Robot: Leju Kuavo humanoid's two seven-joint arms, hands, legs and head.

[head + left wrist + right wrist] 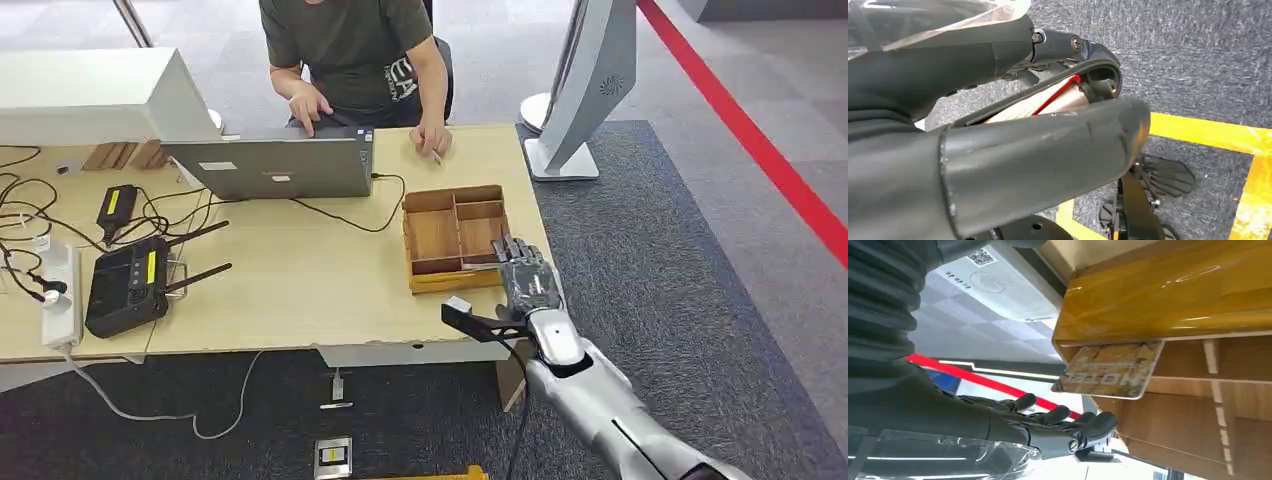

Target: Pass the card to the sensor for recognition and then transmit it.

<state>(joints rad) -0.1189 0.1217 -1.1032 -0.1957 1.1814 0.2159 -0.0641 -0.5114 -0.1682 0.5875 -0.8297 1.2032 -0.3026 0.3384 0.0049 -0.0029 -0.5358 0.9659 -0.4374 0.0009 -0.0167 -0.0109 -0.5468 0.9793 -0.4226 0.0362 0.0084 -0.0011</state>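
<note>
A gold-patterned card (1108, 371) marked HOTEL leans in a compartment of the wooden tray (455, 235) on the right part of the table; the right wrist view shows the tray's glossy wall (1168, 300). My right hand (527, 277) hovers at the tray's front right corner. Its dark fingers (1063, 416) are stretched out close to the card, apart from it and holding nothing. A black camera with a cable is fixed to my arm, just left of my right wrist. My left hand (1038, 145) hangs over the carpet, fingers apart, with nothing in it.
A person (360, 55) types on a grey laptop (275, 165) at the far side of the table. A black router (125, 287), a power strip (58, 295) and loose cables lie at the left. A white stand (585, 90) rises beyond the table's right end.
</note>
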